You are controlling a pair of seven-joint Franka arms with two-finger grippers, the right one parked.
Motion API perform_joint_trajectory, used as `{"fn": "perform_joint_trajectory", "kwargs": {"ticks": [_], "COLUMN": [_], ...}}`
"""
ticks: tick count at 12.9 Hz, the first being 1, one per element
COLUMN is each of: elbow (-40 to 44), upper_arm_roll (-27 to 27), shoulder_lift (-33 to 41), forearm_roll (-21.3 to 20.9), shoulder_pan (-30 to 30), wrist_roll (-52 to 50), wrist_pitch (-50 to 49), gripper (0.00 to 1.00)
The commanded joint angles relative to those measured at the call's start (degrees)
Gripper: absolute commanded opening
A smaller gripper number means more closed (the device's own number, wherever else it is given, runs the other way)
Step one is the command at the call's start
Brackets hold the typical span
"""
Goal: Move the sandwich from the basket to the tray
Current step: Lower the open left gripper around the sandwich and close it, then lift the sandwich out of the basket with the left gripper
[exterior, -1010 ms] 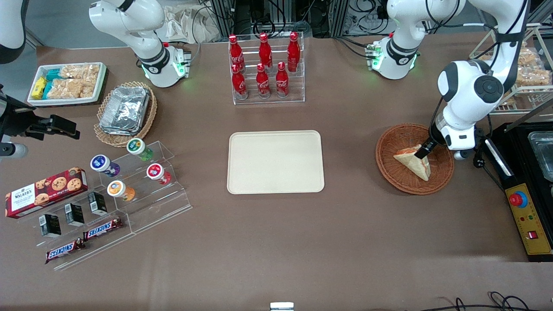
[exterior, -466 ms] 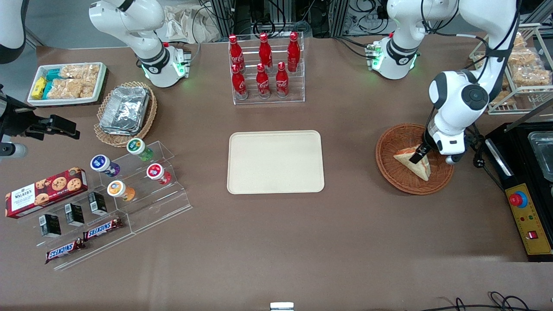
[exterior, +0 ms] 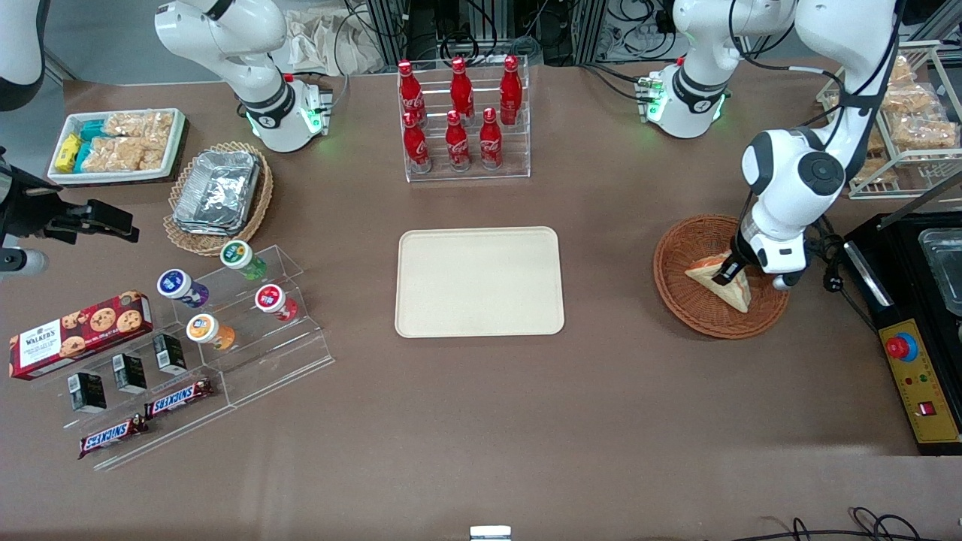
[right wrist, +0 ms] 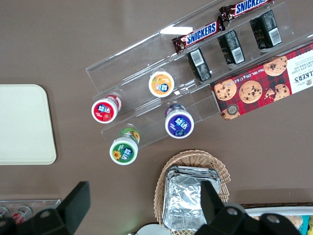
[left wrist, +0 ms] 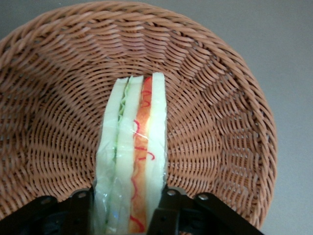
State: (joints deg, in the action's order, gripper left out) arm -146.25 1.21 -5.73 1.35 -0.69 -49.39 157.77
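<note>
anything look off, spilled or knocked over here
Nothing stands out. The sandwich stands on edge in the basket with the gripper around it, and the tray lies square and bare.

Sandwich [exterior: 723, 282] in basket [exterior: 688, 248] (tool [exterior: 726, 272] straddling it), beside tray [exterior: 479, 282].

the end effector [exterior: 727, 273] hides part of the sandwich [exterior: 723, 285]. the wrist view's edge cuts off the basket [left wrist: 234, 122] and the fingertips [left wrist: 164, 210].

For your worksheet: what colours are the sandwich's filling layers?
Orange-red and green between pale bread, clearest in the left wrist view of the sandwich.
</note>
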Motion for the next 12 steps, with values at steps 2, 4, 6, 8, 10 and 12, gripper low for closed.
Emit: {"fn": "perform_joint_trajectory", "kwargs": {"ticks": [2,4,6,8,10,12], "elbow": [1.4,5.43,11.4,20.69,29.15,37.23], "upper_arm_roll": [1.16,2.39,2.31,2.3,2.39,2.65], "shoulder_lift": [0.8,3.08,5.02,4.85,4.41,4.41], "forearm_roll": [-0.38,-1.08,-1.08,-1.08,-1.17,-1.44], "shoulder_pan": [-0.37,-0.37,-0.28,-0.1,-0.1,-0.45], "wrist_roll": [-1.51,1.81,8.57,14.91,18.52,23.7], "wrist_pitch": [-0.86,-10.67,-21.91,-36.23,-45.93,-55.06], "gripper": [0.0,0.0,0.0,0.0,0.0,0.0]}}
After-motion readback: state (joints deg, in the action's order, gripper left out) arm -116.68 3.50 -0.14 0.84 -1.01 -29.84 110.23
